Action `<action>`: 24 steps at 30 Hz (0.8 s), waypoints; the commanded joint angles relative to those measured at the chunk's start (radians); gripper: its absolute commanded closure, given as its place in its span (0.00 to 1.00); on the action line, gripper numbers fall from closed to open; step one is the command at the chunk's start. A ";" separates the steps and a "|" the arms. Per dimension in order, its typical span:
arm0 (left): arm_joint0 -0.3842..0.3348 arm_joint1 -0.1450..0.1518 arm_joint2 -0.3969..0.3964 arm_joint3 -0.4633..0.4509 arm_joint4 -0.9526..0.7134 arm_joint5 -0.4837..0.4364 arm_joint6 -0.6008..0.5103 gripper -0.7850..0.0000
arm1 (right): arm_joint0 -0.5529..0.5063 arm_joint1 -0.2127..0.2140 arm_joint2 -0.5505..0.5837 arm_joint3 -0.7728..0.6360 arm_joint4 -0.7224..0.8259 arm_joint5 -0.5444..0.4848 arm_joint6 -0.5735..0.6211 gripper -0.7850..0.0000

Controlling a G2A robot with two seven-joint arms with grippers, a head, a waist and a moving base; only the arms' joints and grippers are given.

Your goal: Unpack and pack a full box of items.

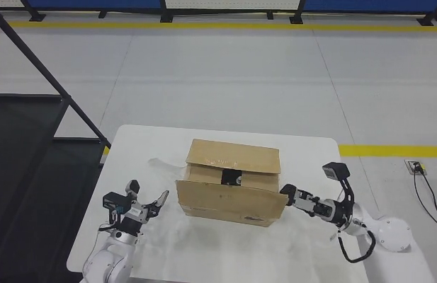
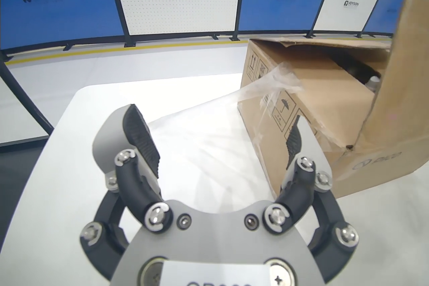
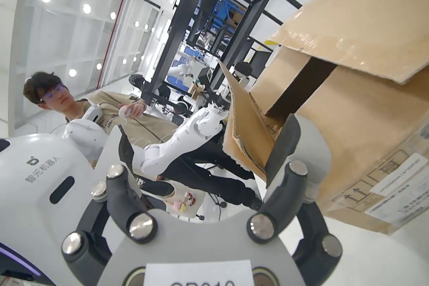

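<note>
We see the box [image 1: 232,185] on the table [image 1: 225,258], between our two grippers. The left gripper [image 2: 214,119] hangs low over the table with its jaws spread wide and nothing between them. The box stands just ahead of those jaws, off toward one fingertip and not touching it. Clear film [image 2: 201,133] lies crumpled on the table straight ahead of the jaws and runs up against the box's side.

The right gripper [image 3: 204,129] is at the box's other end, jaws also spread. A raised flap [image 3: 244,133] juts in between them, close against one pad [image 3: 285,146]; we cannot tell whether they touch. Beyond the left jaws, a gap under the flaps shows a dark item [image 2: 355,66] inside.
</note>
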 commanded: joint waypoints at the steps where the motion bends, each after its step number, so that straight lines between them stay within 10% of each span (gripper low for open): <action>1: 0.008 0.002 -0.012 -0.022 -0.016 -0.022 -0.001 0.00 | -0.039 0.011 -0.001 -0.061 -0.043 -0.014 -0.017 0.00; 20: 0.130 0.044 -0.075 -0.174 0.147 -0.377 -0.019 0.00 | -0.251 0.148 -0.104 -0.240 -0.239 -0.232 -0.236 0.00; 24: 0.132 0.049 -0.069 -0.165 0.193 -0.395 -0.041 0.00 | -0.244 0.149 -0.105 -0.212 -0.043 -0.070 -0.297 0.00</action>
